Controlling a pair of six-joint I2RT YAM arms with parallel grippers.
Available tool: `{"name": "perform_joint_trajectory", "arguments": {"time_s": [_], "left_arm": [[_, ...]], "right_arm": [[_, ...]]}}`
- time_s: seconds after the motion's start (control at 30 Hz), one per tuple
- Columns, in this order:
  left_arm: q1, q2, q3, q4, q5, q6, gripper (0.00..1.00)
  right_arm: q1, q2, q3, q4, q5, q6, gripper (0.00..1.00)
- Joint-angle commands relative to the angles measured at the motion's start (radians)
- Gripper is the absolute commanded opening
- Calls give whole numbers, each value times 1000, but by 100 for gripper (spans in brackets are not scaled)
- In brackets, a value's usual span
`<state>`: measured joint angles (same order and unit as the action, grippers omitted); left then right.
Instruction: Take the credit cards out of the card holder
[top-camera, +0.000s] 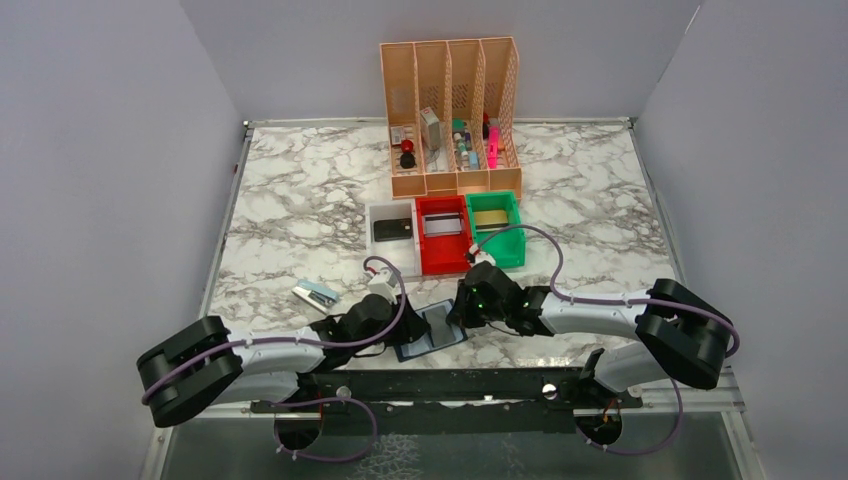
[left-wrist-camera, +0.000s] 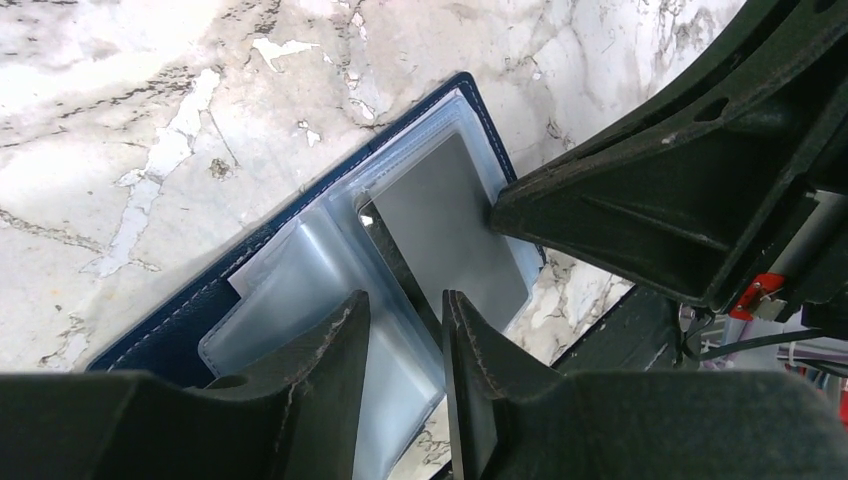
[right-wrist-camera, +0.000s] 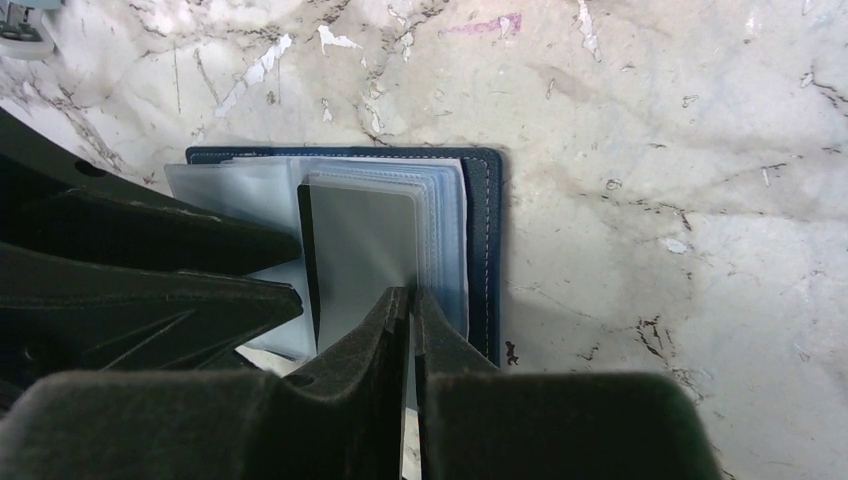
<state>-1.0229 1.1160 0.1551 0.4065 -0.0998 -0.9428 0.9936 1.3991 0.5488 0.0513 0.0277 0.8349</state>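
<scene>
The navy card holder (top-camera: 432, 335) lies open near the table's front edge, between my two grippers. Its see-through pockets (left-wrist-camera: 300, 290) fan out, and a silver-grey credit card (right-wrist-camera: 360, 245) sticks partly out of one. My right gripper (right-wrist-camera: 411, 293) is shut on that card's near edge; in the left wrist view its tip meets the card (left-wrist-camera: 450, 225) at the side. My left gripper (left-wrist-camera: 405, 300) hovers open over the pockets with nothing between its fingers. Other credit cards lie in the bins: a black one (top-camera: 393, 229), a silver one (top-camera: 441, 225) and a gold one (top-camera: 491, 218).
White (top-camera: 372, 214), red (top-camera: 440, 258) and green (top-camera: 514, 250) bins stand in a row behind the holder. A tall orange file rack (top-camera: 450, 110) with small items is at the back. A small stapler-like object (top-camera: 315, 294) lies to the left.
</scene>
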Motion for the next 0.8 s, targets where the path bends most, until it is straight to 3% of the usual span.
{"name": "perform_joint_trajectory", "arguments": {"time_s": [0.0,0.33,0.6,0.77], "left_arm": [[3,45,1,48,19,-9,37],[3,155,2,149,48,-27,31],[3,94,-35,152,14,-42,13],[3,88,-37,151,15,-36,15]], "right_arm": [[3,9,-4,26,-66,-30,12],[3,18,-4,49,-120,-48,12],[3,30,15,-41,-19,-10,12],[3,0,21,-83,10,-4,12]]}}
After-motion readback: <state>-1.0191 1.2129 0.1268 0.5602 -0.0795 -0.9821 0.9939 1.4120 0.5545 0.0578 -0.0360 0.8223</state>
